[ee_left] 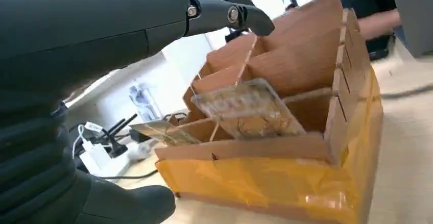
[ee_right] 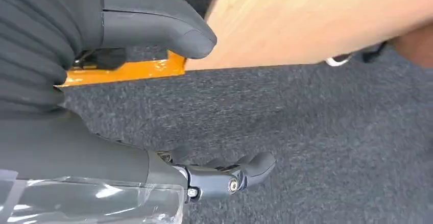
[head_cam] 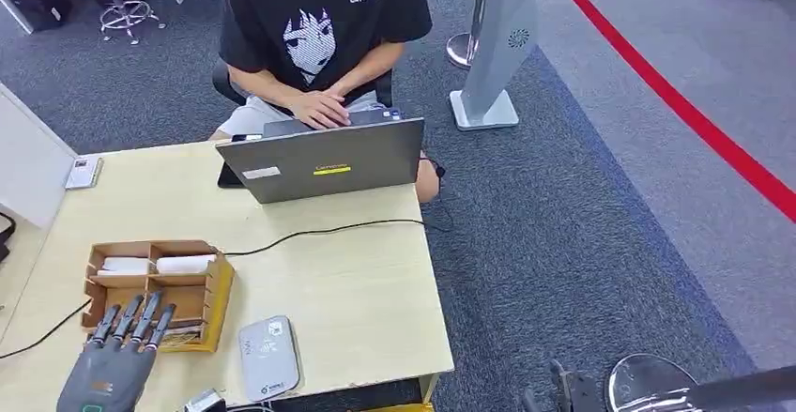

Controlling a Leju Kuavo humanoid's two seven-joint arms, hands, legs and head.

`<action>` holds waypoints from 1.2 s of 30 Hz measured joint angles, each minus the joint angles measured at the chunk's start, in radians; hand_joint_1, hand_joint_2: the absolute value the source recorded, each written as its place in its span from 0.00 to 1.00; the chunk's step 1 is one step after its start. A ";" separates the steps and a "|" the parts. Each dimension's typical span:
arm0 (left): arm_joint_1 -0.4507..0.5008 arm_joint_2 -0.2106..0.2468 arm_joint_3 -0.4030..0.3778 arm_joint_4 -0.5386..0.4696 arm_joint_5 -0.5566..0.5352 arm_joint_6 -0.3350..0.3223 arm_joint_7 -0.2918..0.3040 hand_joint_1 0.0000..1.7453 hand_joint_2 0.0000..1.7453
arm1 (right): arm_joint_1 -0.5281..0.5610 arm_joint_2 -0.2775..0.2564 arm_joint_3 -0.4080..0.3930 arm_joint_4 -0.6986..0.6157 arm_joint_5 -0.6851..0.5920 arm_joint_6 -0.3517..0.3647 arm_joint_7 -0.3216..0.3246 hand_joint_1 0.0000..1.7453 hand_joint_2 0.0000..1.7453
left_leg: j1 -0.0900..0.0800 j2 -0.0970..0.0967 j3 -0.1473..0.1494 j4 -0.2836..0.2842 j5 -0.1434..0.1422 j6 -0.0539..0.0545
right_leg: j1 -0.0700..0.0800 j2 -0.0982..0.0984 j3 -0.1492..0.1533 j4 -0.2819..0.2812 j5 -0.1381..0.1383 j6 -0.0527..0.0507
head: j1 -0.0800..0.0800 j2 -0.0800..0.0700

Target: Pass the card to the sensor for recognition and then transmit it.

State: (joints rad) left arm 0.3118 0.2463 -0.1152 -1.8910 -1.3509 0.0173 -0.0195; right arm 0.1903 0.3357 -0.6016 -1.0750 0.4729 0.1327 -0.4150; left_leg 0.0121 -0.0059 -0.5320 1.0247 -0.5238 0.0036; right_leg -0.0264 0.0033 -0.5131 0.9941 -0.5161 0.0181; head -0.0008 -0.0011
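Grey office carpet surrounds our pale wooden desk (head_cam: 357,281). Our left hand (head_cam: 117,356) hovers just above the near edge of a cardboard organiser (head_cam: 211,304), its fingers (head_cam: 141,318) spread and holding nothing. The card (ee_left: 245,109) lies tilted in a near compartment of the organiser, propped on a divider. We judge it light, thin, stiff and slick, best pinched by its raised free edge. The sensor (head_cam: 268,356), a flat grey pad, sits just beside the organiser. Our right hand (ee_right: 102,96) hangs over the carpet beside the desk, empty, fingers loosely apart. A person types at a laptop (head_cam: 324,159) opposite.
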 joint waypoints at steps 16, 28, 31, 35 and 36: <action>-0.001 -0.452 0.275 -0.041 -0.100 0.152 -0.137 0.00 1.00 | 0.091 0.012 0.238 -0.146 -0.169 -0.140 0.112 0.00 1.00 | 0.000 0.000 0.000 0.000 0.000 0.000 | 0.000 0.000 0.000 0.000 0.000 0.000 | 0.000 0.000; 0.002 -0.516 0.320 -0.037 -0.108 0.130 -0.185 0.00 1.00 | 0.114 0.013 0.248 -0.161 -0.167 -0.141 0.122 0.00 1.00 | 0.000 0.000 0.000 0.000 0.000 0.000 | 0.000 0.000 0.000 0.000 0.000 0.000 | 0.000 0.000; 0.008 -0.532 0.327 -0.023 -0.114 0.129 -0.196 0.00 1.00 | 0.129 0.013 0.245 -0.166 -0.162 -0.140 0.132 0.00 1.00 | 0.000 0.000 0.000 0.000 0.000 0.000 | 0.000 0.000 0.000 0.000 0.000 0.000 | 0.000 0.000; 0.011 -0.546 0.344 0.008 -0.115 0.129 -0.206 0.00 1.00 | 0.146 0.013 0.243 -0.172 -0.162 -0.140 0.136 0.00 1.00 | 0.000 0.000 0.000 0.000 0.000 0.000 | 0.000 0.000 -0.001 0.000 0.000 0.000 | 0.000 0.000; 0.011 -0.547 0.348 0.015 -0.115 0.130 -0.211 0.00 1.00 | 0.148 0.013 0.243 -0.173 -0.162 -0.140 0.136 0.00 1.00 | 0.000 0.000 0.000 0.000 0.000 0.000 | 0.000 0.000 -0.001 0.000 0.000 0.000 | 0.000 0.000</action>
State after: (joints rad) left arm 0.3224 -0.3010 0.2327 -1.8757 -1.4660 0.1469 -0.2304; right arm 0.3380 0.3483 -0.3586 -1.2482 0.3109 -0.0076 -0.2792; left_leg 0.0120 -0.0061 -0.5323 1.0248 -0.5240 0.0037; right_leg -0.0266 0.0030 -0.5138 0.9939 -0.5162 0.0183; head -0.0008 -0.0011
